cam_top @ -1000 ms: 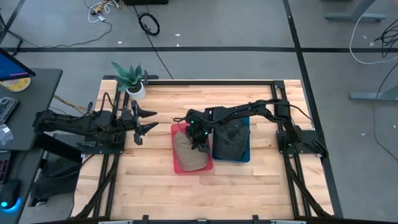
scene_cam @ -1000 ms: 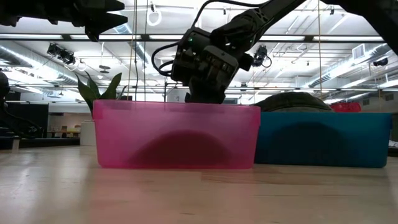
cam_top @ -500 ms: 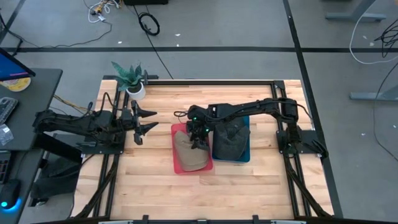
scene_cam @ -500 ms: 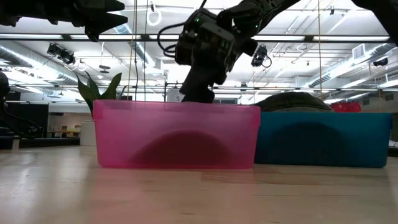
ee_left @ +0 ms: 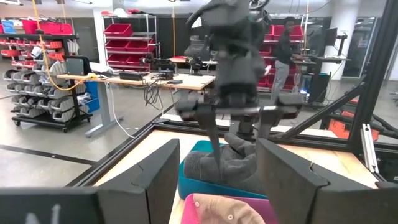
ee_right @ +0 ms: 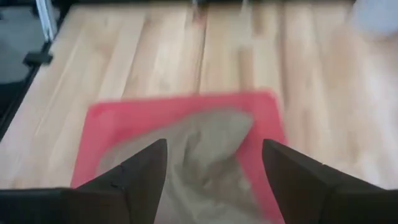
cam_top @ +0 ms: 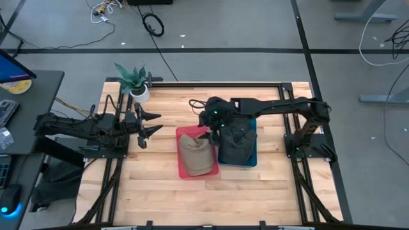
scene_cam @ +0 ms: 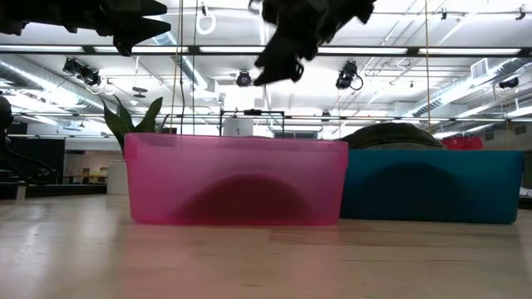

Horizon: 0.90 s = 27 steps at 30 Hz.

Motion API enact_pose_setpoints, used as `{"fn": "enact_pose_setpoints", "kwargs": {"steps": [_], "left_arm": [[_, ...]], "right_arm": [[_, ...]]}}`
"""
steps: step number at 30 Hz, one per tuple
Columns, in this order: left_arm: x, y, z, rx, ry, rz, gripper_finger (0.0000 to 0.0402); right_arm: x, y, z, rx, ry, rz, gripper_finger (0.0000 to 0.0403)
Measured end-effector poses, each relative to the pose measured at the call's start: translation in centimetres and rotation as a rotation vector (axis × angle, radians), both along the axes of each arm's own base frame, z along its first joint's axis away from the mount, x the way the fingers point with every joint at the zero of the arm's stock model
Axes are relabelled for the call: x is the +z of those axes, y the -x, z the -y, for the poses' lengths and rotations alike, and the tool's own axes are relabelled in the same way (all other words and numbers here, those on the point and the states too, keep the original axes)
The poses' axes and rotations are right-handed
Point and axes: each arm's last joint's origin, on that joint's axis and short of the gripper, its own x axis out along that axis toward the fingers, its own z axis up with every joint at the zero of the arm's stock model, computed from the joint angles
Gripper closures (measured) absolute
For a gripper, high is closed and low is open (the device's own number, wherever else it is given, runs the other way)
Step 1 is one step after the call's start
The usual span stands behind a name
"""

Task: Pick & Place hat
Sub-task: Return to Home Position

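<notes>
high view: right gripper (cam_top: pixel 208 133) is hovering, splayed and empty, over the mid-table red bin (cam_top: pixel 181 169) where the brown cap (cam_top: pixel 195 156), likely soft and light, is lying, best pinched by its brim; left gripper (cam_top: pixel 152 123) is waiting, splayed, at the table's left edge.

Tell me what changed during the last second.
The right tool, open and empty, rose out of the red plastic bin and drew back toward its base. The brown fabric cap stays in that bin, the dark cap in the blue plastic bin, the left tool unmoved.
</notes>
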Motion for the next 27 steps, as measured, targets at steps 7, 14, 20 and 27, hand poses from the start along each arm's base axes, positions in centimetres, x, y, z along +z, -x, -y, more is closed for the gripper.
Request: {"fn": "enact_pose_setpoints", "kwargs": {"steps": [7, 14, 20, 27], "left_arm": [[-0.1, 0.0, 0.1, -0.037, -0.026, -0.019, 0.0188], [-0.3, -0.1, 0.1, -0.058, -0.065, -0.041, 0.0189], [-0.2, -0.1, -0.1, -0.087, -0.07, -0.038, 0.0189], [-0.4, -0.1, -0.2, -0.108, -0.073, -0.055, 0.0188]], "right_arm": [[2.5, 3.2, -1.4, -0.013, 0.086, 0.228, 0.014], [2.7, 7.9, -1.8, -0.014, 0.099, 0.426, 0.014], [2.3, 11.6, -2.0, -0.017, 0.122, 0.619, 0.014], [2.1, 16.1, -2.1, -0.027, 0.142, 0.807, 0.014]]}}
